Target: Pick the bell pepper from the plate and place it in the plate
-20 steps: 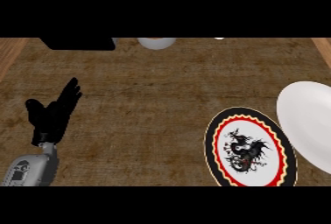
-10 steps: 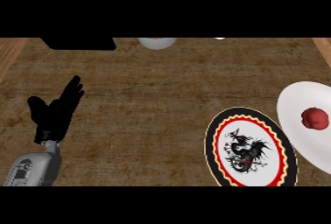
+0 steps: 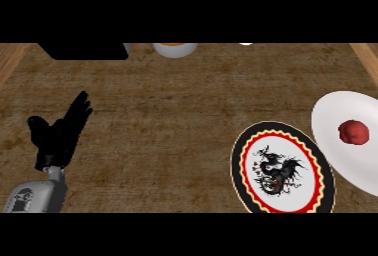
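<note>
**Q:** Surface and layout?

**A:** Brown counter (image 3: 184, 100), seen from above. The white plate (image 3: 328, 115) sits at the right edge, with the red pepper (image 3: 354, 132) on it near the middle. The patterned plate (image 3: 295, 145) is just beside it on the left; can't tell if the rims touch. A black box (image 3: 83, 50) and a cup (image 3: 176, 49) stand at the far edge, well apart from both plates.

**Q:** Hand state?

**A:** Left hand (image 3: 55, 135): at the left side, fingers straight and pointing up, holding nothing, at rest. It is well apart from the pepper. Right hand: not in view, so state unknown.

**Q:** Step in hand, and how to do it well?

**A:** Judged: the pepper has been placed on the white plate; the job looks done.
- The pepper lies on the robot's right, so the right hand is prob. the one used.
- It is round and may roll, so avoid sideways nudges.
- Leave it on the white plate.
</note>
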### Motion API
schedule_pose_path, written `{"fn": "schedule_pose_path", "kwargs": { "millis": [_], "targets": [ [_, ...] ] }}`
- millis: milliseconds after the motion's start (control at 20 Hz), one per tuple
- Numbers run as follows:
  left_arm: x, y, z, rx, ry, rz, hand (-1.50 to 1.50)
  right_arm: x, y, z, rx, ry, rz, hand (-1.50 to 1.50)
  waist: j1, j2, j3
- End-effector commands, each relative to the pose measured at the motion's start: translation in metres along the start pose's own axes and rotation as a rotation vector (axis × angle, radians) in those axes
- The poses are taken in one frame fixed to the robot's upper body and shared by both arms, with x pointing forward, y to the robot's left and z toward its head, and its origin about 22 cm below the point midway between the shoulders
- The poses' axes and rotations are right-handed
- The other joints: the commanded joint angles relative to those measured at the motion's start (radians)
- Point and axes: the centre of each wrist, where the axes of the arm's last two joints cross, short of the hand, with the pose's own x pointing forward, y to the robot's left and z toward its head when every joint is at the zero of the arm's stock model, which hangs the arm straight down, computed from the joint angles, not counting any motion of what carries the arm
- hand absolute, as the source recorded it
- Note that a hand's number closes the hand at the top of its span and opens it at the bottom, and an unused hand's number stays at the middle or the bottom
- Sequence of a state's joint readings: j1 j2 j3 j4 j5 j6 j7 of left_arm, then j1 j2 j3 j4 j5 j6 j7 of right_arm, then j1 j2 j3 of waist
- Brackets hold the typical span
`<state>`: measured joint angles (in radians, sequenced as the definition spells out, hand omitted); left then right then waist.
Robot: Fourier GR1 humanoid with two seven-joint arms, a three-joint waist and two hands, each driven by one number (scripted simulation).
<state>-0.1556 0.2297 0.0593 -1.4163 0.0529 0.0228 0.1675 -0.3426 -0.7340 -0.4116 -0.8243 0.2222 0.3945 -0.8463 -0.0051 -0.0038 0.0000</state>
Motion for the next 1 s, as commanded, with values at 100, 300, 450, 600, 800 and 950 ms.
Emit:
{"fn": "schedule_pose_path", "kwargs": {
  "millis": [100, 300, 450, 600, 800, 950],
  "targets": [
    [-0.009, 0.001, 0.006, -0.002, 0.015, 0.000, 0.00, 0.003, -0.013, 0.002, 0.100, 0.062, -0.336, -1.50, -0.007, -0.003, -0.002],
    [-0.004, 0.014, 0.003, 0.029, -0.005, 0.008, 0.00, 0.001, -0.036, 0.023, 0.138, 0.129, -0.447, -1.50, 0.000, 0.002, 0.000],
    [-0.001, 0.002, -0.009, 0.003, 0.000, 0.024, 0.00, 0.009, -0.052, 0.015, 0.159, 0.110, -0.464, -1.50, 0.003, 0.008, 0.001],
    [-0.004, -0.002, 0.008, -0.005, 0.002, -0.010, 0.00, 0.005, -0.064, 0.040, 0.099, 0.092, -0.468, -1.50, 0.015, 0.008, 0.004],
    [0.000, 0.002, 0.002, -0.007, -0.001, -0.005, 0.00, -0.001, -0.052, 0.039, 0.094, 0.088, -0.465, -1.50, 0.021, 0.010, 0.004],
    [0.016, 0.000, -0.010, -0.011, -0.010, 0.002, 0.00, 0.005, -0.070, 0.044, 0.076, 0.092, -0.443, -1.50, 0.018, 0.013, 0.005]
  ]
}}
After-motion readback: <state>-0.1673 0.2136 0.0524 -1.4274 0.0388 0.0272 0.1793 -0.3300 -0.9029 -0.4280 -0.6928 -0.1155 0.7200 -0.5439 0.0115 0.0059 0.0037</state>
